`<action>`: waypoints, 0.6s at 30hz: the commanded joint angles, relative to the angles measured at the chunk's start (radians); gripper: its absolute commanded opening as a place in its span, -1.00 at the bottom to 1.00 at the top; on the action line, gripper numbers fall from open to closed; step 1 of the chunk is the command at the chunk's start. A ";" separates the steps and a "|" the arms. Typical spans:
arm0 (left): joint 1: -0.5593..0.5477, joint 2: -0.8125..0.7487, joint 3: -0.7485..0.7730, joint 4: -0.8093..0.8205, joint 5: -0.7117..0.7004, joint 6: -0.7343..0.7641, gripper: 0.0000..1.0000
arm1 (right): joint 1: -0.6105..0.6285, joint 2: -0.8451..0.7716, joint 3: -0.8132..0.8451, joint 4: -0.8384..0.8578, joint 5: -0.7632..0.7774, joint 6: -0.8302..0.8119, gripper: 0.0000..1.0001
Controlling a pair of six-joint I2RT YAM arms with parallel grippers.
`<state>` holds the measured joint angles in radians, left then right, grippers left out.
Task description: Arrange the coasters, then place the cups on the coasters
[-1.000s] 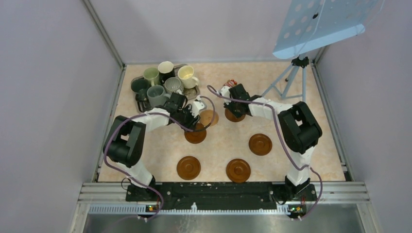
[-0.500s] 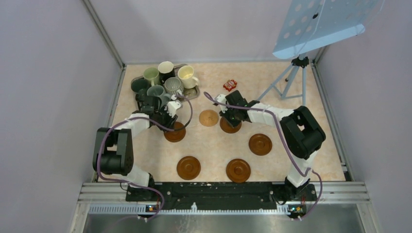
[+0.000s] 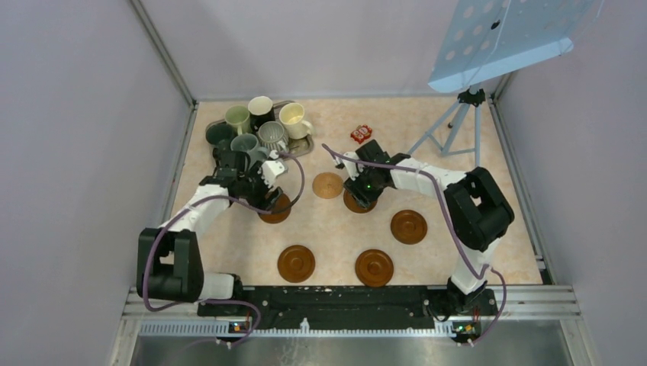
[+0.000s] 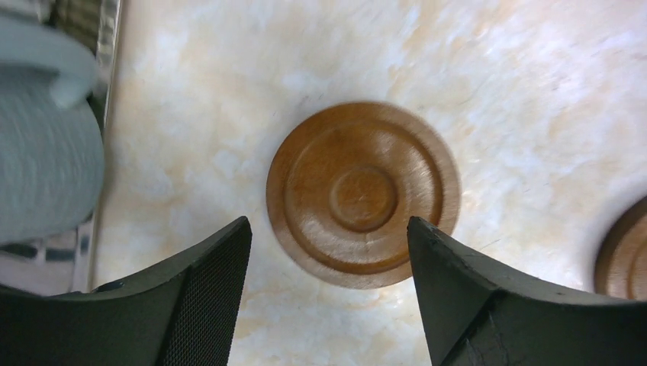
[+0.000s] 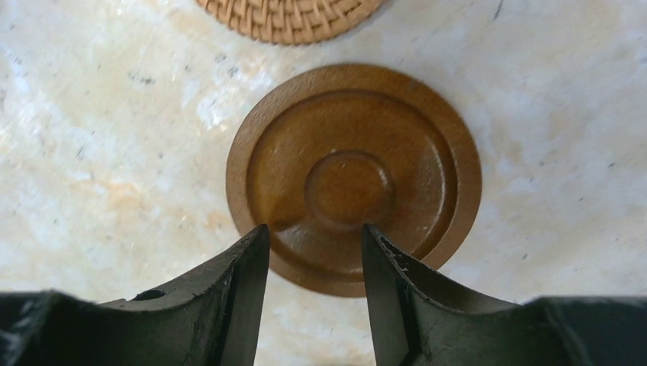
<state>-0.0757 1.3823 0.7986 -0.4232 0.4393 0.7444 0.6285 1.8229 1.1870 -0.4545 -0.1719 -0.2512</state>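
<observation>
left tool (image 4: 328, 229) released, jaws wide over dark coaster (image 4: 363, 195) flat on tabletop (image 4: 534, 76), frame centre; right tool (image 5: 314, 232) slightly parted above second coaster (image 5: 353, 179), nothing clamped

The left arm (image 3: 200, 207) reaches far up the table (image 3: 458, 252), toward its back left part. The left claw (image 4: 328, 229) points down and is opened wide. The right arm (image 3: 424, 174) bends left, toward the table's middle. The right claw (image 5: 314, 232) points down too, opened just a little, and seems to hold nothing.
</observation>
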 commanded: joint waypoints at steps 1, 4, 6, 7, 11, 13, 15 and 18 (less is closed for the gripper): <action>-0.079 -0.041 0.038 -0.004 0.086 0.013 0.60 | -0.020 -0.097 0.022 -0.077 -0.087 -0.022 -0.04; -0.167 0.011 0.061 0.074 0.083 -0.042 0.59 | -0.046 -0.125 0.000 -0.084 -0.094 -0.001 -0.06; -0.237 0.082 0.107 0.109 0.065 -0.083 0.58 | -0.079 -0.141 -0.016 -0.096 -0.102 0.012 -0.07; -0.259 0.125 0.141 0.122 0.059 -0.108 0.57 | -0.095 -0.154 -0.026 -0.100 -0.104 0.014 -0.08; -0.321 0.305 0.284 0.170 0.024 -0.179 0.52 | -0.150 -0.219 -0.070 -0.106 -0.089 -0.003 -0.09; -0.342 0.373 0.345 0.186 -0.001 -0.210 0.49 | -0.169 -0.239 -0.084 -0.099 -0.079 -0.001 -0.10; -0.356 0.438 0.403 0.196 -0.019 -0.240 0.46 | -0.175 -0.245 -0.091 -0.086 -0.070 0.008 -0.11; -0.379 0.514 0.466 0.192 -0.054 -0.252 0.40 | -0.177 -0.232 -0.094 -0.061 -0.064 0.026 -0.11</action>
<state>-0.4305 1.8328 1.1786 -0.2726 0.4320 0.5507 0.4503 1.6203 1.0992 -0.5518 -0.2417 -0.2489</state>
